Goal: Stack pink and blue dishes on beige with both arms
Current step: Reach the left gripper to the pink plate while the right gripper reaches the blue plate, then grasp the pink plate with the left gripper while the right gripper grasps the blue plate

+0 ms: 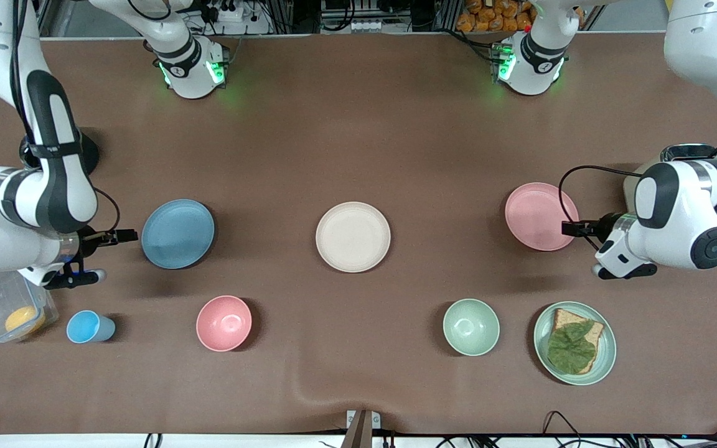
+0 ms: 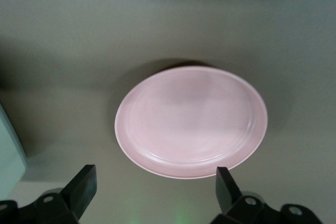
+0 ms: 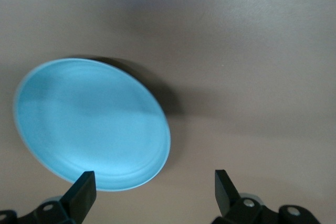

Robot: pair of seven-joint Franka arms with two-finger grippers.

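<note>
The cream-beige plate (image 1: pixel 353 236) lies in the middle of the table. The light blue plate (image 1: pixel 178 233) (image 3: pixel 92 124) lies toward the right arm's end. My right gripper (image 1: pixel 123 237) (image 3: pixel 154 195) is above it and open, with one fingertip (image 3: pixel 84 190) over the plate's rim. Toward the left arm's end lies the pink plate (image 1: pixel 541 216) (image 2: pixel 191 121). My left gripper (image 1: pixel 573 229) (image 2: pixel 156 192) is open just off its rim, and nothing is between its fingers. All three plates rest flat on the brown table.
Nearer the front camera stand a blue cup (image 1: pixel 89 327), a deep pink bowl (image 1: pixel 224 323), a pale green bowl (image 1: pixel 471 326) and a pale green plate (image 1: pixel 607 358) with toast. A clear container (image 1: pixel 10 305) holding something orange sits under the right arm.
</note>
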